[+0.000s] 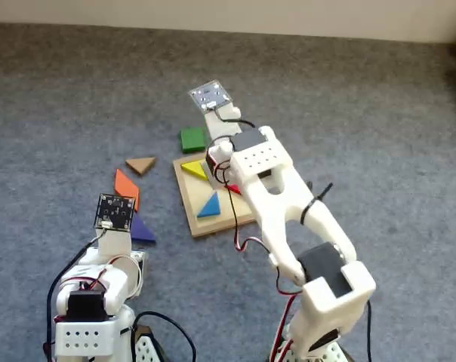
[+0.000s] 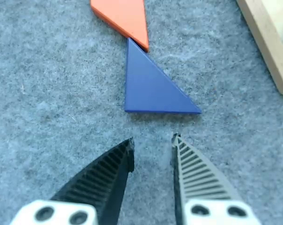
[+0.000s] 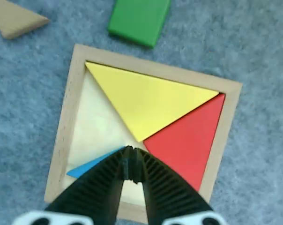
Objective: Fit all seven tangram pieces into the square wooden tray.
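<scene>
The square wooden tray (image 3: 65, 126) holds a large yellow triangle (image 3: 148, 101), a large red triangle (image 3: 188, 140) and a small light-blue triangle (image 3: 85, 168). My right gripper (image 3: 130, 153) hangs shut over the tray's middle, where the three pieces meet, with nothing seen between its fingers. A dark blue triangle (image 2: 151, 86) lies on the carpet just ahead of my left gripper (image 2: 152, 140), which is open and apart from it. An orange parallelogram (image 2: 125, 16) touches that triangle's far tip. A green square (image 3: 139, 18) and a tan triangle (image 3: 15, 18) lie outside the tray.
Grey carpet covers the floor. In the high view the right arm (image 1: 262, 162) stretches over the tray (image 1: 205, 226) and hides much of it. The loose pieces, such as the orange one (image 1: 126, 188) and the tan one (image 1: 141, 164), lie left of the tray.
</scene>
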Action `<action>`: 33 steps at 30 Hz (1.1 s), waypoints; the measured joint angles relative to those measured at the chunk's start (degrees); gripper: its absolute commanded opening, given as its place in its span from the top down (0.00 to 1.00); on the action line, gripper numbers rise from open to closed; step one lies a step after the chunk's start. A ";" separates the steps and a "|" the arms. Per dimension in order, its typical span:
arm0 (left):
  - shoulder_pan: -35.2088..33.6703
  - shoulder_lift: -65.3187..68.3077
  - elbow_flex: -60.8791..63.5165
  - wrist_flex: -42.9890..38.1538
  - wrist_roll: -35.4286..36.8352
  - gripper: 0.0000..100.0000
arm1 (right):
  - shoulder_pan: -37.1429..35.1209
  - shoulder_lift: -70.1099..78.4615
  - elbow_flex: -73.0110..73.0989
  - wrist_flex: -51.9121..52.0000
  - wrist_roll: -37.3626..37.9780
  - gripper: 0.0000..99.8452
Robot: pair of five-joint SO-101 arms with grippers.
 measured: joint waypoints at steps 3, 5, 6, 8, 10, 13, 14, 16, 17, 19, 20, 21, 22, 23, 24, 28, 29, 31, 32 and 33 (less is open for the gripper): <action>0.00 0.00 0.00 0.00 0.00 0.86 | 0.00 -0.26 3.96 -0.09 0.00 0.99; 0.00 0.00 0.00 0.00 0.00 0.86 | 0.00 -0.35 5.36 -0.09 0.00 0.99; 0.00 0.00 0.00 0.00 0.00 0.86 | 0.00 -0.35 5.80 -0.09 0.00 0.99; 0.00 0.00 0.00 0.00 0.00 0.86 | 0.00 -0.35 6.15 0.62 0.00 0.99; 0.00 0.00 0.00 0.00 0.00 0.86 | -0.35 -0.35 6.15 0.70 0.00 0.99; 0.00 0.00 0.00 0.00 0.00 0.86 | -1.58 -0.35 6.15 0.53 0.09 0.99; 0.00 0.00 0.00 0.00 0.00 0.86 | -1.93 -0.35 6.15 0.35 0.09 0.99; 0.00 0.00 0.00 0.00 0.00 0.86 | -2.29 -0.35 6.15 -0.35 0.26 0.99; 0.00 0.00 0.00 0.00 0.00 0.86 | -2.46 -0.18 6.15 -0.62 0.35 0.99; 0.00 0.00 0.00 0.00 0.00 0.86 | -2.81 1.85 6.15 -1.41 0.35 0.99; 0.00 0.00 0.00 0.00 0.00 0.86 | -2.99 3.52 6.15 -1.58 0.44 0.99; 0.00 0.00 0.00 0.00 0.00 0.86 | -3.16 4.84 5.89 -1.76 0.53 0.99; 0.00 0.00 0.00 0.00 0.00 0.86 | -3.25 5.54 5.45 -1.85 0.44 0.99; 0.00 0.00 0.00 0.00 0.00 0.86 | -3.69 6.42 4.13 -2.02 0.44 0.99; 0.00 0.00 0.00 0.00 0.00 0.86 | -4.04 7.03 3.16 -2.64 0.44 0.99; 0.00 0.00 0.00 0.00 0.00 0.86 | -4.75 8.44 0.53 -2.20 0.53 0.99; 0.00 0.00 0.00 0.00 0.00 0.86 | -4.92 8.53 0.26 -2.37 0.53 0.99; 0.00 0.00 0.00 0.00 0.00 0.86 | -5.01 8.53 -0.26 -2.37 0.53 0.99; 0.00 0.00 0.00 0.00 0.00 0.86 | -5.01 8.53 -0.35 -2.46 0.53 0.99; 0.00 0.00 0.00 0.00 0.00 0.86 | -5.01 8.53 -0.35 -2.46 0.53 0.99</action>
